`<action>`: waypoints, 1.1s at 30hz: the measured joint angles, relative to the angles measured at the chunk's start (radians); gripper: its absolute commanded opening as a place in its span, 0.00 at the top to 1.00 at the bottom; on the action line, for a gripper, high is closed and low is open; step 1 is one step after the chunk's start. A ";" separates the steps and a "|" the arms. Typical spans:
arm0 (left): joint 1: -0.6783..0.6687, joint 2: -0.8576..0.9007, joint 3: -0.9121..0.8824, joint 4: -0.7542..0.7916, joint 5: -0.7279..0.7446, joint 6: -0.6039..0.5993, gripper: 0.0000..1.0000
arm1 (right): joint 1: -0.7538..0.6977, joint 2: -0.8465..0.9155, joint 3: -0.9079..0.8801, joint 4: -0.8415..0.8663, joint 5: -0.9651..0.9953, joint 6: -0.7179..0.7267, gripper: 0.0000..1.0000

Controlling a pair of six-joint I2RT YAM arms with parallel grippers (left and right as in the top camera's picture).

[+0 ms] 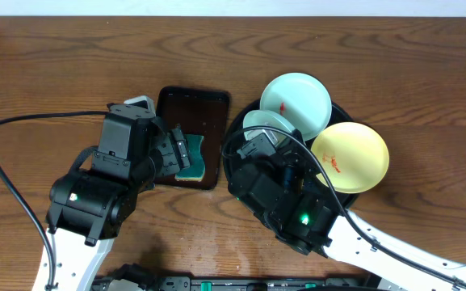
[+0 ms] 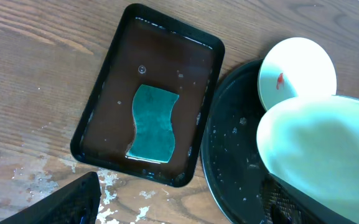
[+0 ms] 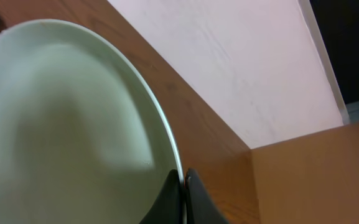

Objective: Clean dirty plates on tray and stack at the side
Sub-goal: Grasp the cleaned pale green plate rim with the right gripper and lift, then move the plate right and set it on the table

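The brown wooden table (image 1: pixel 55 65) carries a small rectangular dark tray (image 1: pixel 196 109) and, just beside it at three o'clock, the round black tray (image 2: pixel 229 155).

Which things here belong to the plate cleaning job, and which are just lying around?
Job: held plate in right pincer, smeared mint plate, yellow plate, round tray, sponge, small tray.
Lying about: white flecks on the table.

A wavy teal sponge (image 2: pixel 153 124) lies flat inside a small rectangular dark tray (image 2: pixel 160 59) on the wooden table (image 2: pixel 36 74).
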 measured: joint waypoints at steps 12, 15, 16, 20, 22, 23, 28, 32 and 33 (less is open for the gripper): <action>0.000 0.000 0.000 0.000 0.000 0.000 0.17 | -0.195 0.000 0.002 -0.152 -0.346 0.356 0.99; 0.000 0.000 0.000 0.000 0.000 0.000 0.18 | -0.362 -0.006 0.002 -0.158 -0.571 0.412 0.99; 0.000 0.000 0.000 0.000 0.000 0.000 0.18 | -0.424 -0.010 0.003 -0.163 -0.647 0.424 0.99; 0.000 0.000 0.000 0.000 0.000 0.000 0.17 | -0.731 -0.046 0.003 -0.169 -0.964 0.454 0.99; 0.000 0.000 0.000 0.000 0.000 0.000 0.18 | -0.888 -0.063 0.004 -0.162 -1.099 0.462 0.99; 0.000 0.000 0.000 0.000 0.001 0.000 0.18 | -0.975 -0.068 0.004 -0.158 -1.159 0.469 0.99; 0.000 0.000 0.000 0.000 0.003 0.000 0.18 | -1.340 -0.064 0.006 -0.145 -1.325 0.528 0.99; 0.000 0.000 0.000 0.000 0.003 0.000 0.17 | -1.555 -0.022 0.006 -0.066 -1.370 0.559 0.99; 0.000 0.000 0.000 0.000 0.003 0.000 0.18 | -1.596 -0.008 0.006 -0.052 -1.372 0.569 0.99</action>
